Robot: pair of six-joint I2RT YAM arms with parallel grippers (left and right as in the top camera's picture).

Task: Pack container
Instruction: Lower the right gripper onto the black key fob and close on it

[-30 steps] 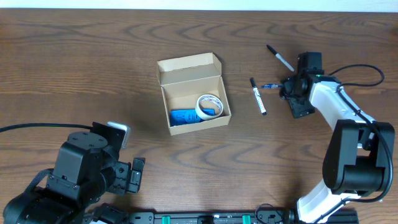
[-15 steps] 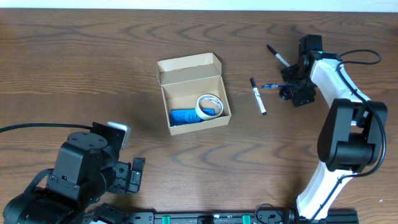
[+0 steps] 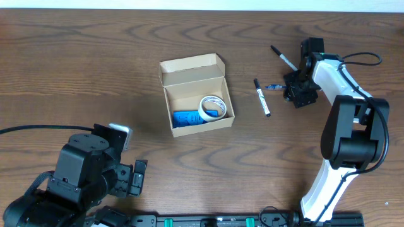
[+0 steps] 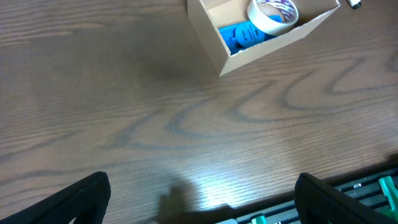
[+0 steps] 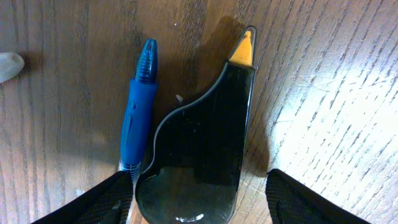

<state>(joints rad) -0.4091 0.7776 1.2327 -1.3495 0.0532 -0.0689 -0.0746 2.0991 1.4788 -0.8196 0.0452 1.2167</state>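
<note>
Overhead, the container [image 3: 197,94] sits with its flap lid thrown back, well apart from both sets of fingers. It holds 2 things: a tape roll [image 3: 213,107] and a blue item [image 3: 186,118], lying beside each other.

From the left wrist, the left gripper [image 4: 202,179] has its 2 fingers [image 4: 87,199] spread wide with only bare table [image 4: 124,93] between them. The container [image 4: 267,31] lies ahead of those fingers and off to one side, far from touching.

From the right wrist, the right gripper [image 5: 199,176] has its fingers [image 5: 305,199] apart, straddling a black item with an orange tip [image 5: 199,143]. A gap shows between that item and 1 finger. Whether the other finger touches it I cannot tell, so nothing is clamped. A blue pen [image 5: 138,106] lies just beside the black item, at the edge of the span between the fingers, its tip pointing away from them.

Overhead again, the right gripper [image 3: 298,89] stands well apart from the container, with a black-and-white marker [image 3: 262,97] on the table between them. A 2nd marker [image 3: 285,58] lies near the right fingers, on the side away from the robot's base
</note>
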